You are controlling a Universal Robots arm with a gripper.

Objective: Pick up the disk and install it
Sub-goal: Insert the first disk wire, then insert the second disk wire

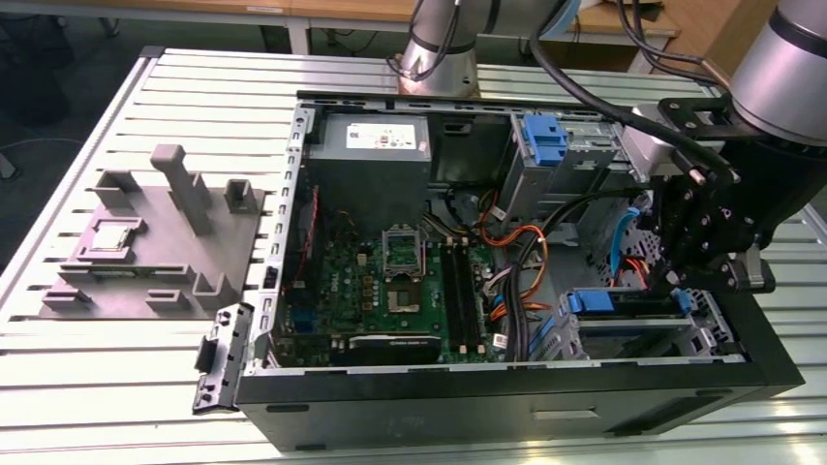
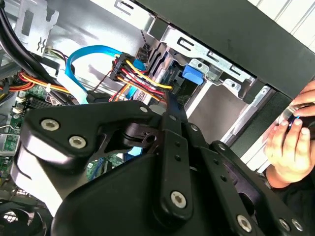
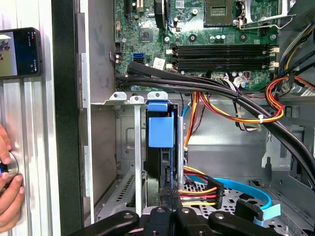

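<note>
The disk (image 3: 161,147) stands on edge in a slot of the metal drive cage (image 3: 129,147) at the case's front corner. Its blue carrier tab (image 3: 161,129) faces the motherboard. In the exterior view the disk (image 1: 605,302) shows as a blue and dark strip at the cage top. My gripper (image 3: 169,196) sits right at the disk's cable end with its fingers drawn close together, narrower than the disk is thick. In the second wrist view the gripper (image 2: 167,101) points into the cage beside the yellow, red and black power plug (image 2: 120,66).
The open computer case (image 1: 517,397) lies on a slatted table. Cables (image 1: 517,271) cross between motherboard and cage. A grey power-supply box (image 1: 375,140) and an upright blue latch (image 1: 549,140) sit at the back. A person's hand (image 2: 290,142) rests outside the case wall, near a phone (image 3: 19,51).
</note>
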